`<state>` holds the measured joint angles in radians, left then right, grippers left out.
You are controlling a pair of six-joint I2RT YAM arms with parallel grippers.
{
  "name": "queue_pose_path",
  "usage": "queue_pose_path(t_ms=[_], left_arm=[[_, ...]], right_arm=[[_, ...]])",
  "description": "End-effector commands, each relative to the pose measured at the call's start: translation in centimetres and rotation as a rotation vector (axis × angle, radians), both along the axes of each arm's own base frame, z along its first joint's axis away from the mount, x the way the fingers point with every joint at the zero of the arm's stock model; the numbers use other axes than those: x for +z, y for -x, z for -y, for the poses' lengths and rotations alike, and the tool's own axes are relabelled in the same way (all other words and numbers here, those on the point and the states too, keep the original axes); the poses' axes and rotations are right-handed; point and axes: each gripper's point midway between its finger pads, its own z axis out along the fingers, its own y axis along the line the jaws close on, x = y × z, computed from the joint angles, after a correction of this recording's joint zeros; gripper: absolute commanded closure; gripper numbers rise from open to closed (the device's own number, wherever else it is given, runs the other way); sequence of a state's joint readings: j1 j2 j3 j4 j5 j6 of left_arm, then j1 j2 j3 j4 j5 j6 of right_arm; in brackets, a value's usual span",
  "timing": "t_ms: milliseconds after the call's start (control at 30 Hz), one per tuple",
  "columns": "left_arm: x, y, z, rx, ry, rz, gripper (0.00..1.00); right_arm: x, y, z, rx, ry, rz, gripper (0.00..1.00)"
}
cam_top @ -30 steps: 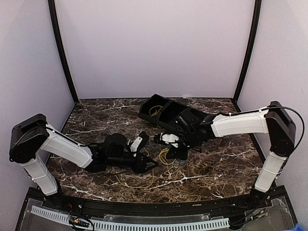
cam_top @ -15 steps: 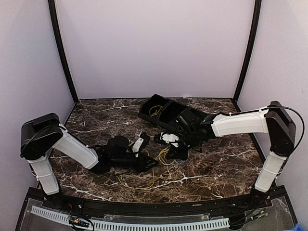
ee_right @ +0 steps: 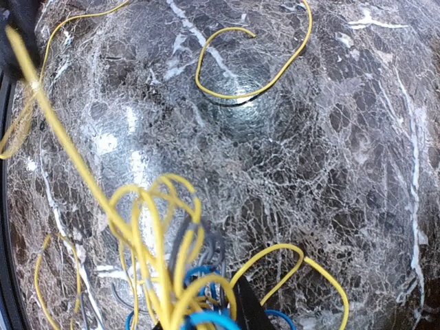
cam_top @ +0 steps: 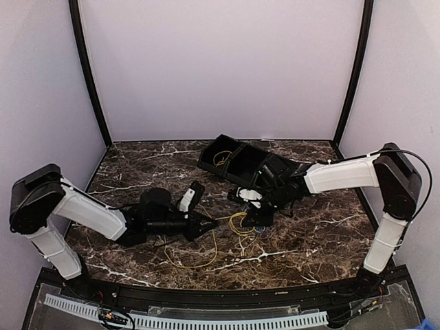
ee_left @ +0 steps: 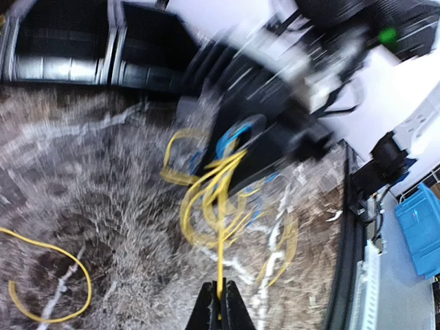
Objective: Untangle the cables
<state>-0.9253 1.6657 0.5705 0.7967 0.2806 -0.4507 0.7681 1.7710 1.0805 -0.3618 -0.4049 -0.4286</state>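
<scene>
Marble table (cam_top: 309, 240): left end effector (ee_left: 220, 295), open before, now pinches yellow cable (ee_left: 219, 258) (right end effector (cam_top: 256, 217) unclear).

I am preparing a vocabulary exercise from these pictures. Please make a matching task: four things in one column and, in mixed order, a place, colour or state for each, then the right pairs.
Things:
1. left fingers
2. blue cable
3. black tray
4. table

Descriptions:
A. dark marble with white veins
B. at the far side of the table
C. shut on a strand of the yellow cable
D. mixed into the yellow loops

Pairs: 1-C, 2-D, 3-B, 4-A
</scene>
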Motion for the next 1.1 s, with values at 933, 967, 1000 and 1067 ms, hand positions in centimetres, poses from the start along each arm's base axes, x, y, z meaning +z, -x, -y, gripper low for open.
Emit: queue_pose_path(t_ms=[933,967,1000,1067], left_arm=[[17.8,0.8,-7.1,0.128,0.0,0.298,1.0],[17.2,0.9,-6.3,0.102,0.013,0.286,1.0],[15.7,1.1,-6.1,0.086,0.001,0.265,1.0],[14.2,1.0,-5.1,0.056,0.009,0.25,1.0]], right_arm=[[7.1,2.1,1.1,0.145,-0.137,0.038,0.4],[8.3,2.3,1.1,0.164,-0.157,0.063,0.36],[9.1,2.4,1.1,0.177,-0.167,0.076,0.33],[10.2,2.3,0.6,0.187,-0.188,0.084,0.31]])
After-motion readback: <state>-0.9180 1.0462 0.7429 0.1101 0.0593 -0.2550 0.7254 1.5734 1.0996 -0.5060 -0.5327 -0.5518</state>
